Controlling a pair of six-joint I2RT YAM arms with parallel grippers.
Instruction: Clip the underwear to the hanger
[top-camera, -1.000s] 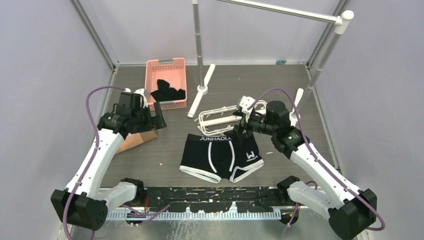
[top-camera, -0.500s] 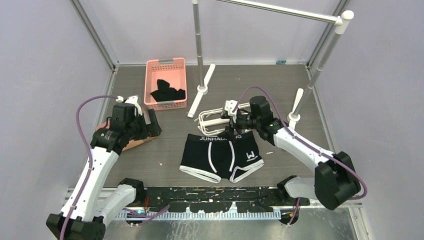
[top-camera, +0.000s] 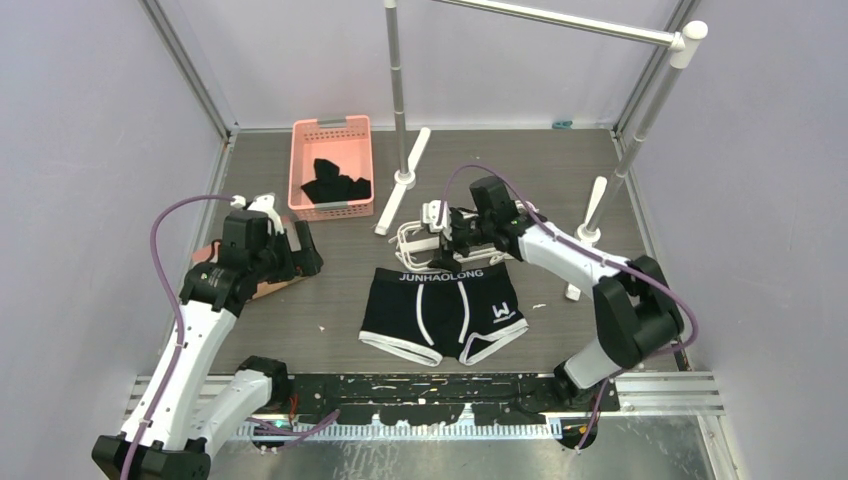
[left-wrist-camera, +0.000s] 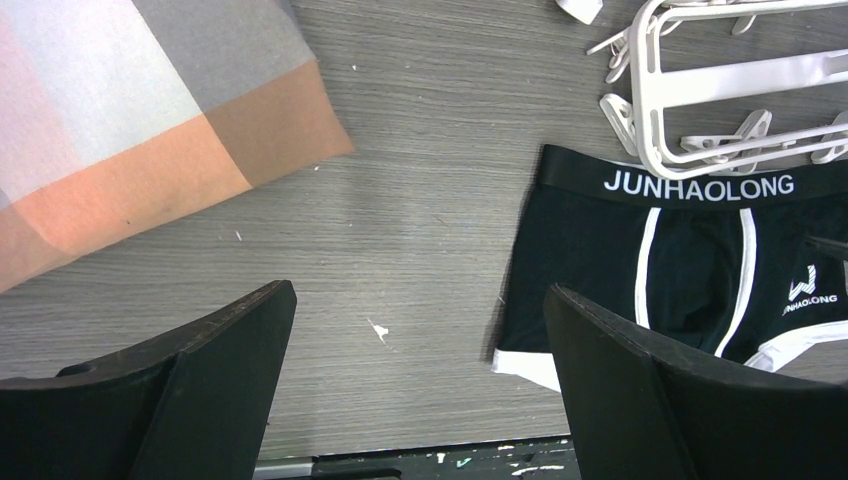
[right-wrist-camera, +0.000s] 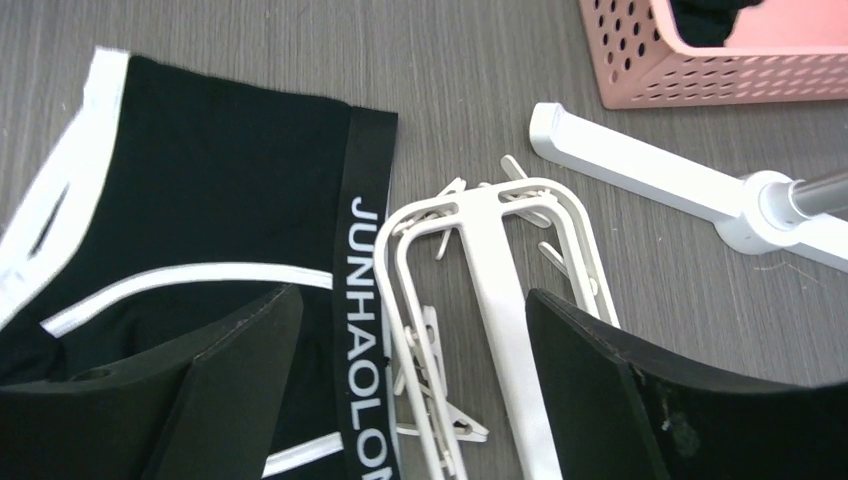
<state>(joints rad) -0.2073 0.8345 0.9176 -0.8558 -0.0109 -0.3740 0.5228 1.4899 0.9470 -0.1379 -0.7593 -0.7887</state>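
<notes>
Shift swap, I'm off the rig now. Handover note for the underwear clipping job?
Left claw: open, empty, over bare table left of the underwear.
Right claw: open, holding nothing, straddling the hanger from above.
Underwear lies flat, waistband on its far side; hanger lies flat on the table right against that waistband.
Done: nothing clipped.
Left: pick up the hanger, get the waistband into its clips.
</notes>
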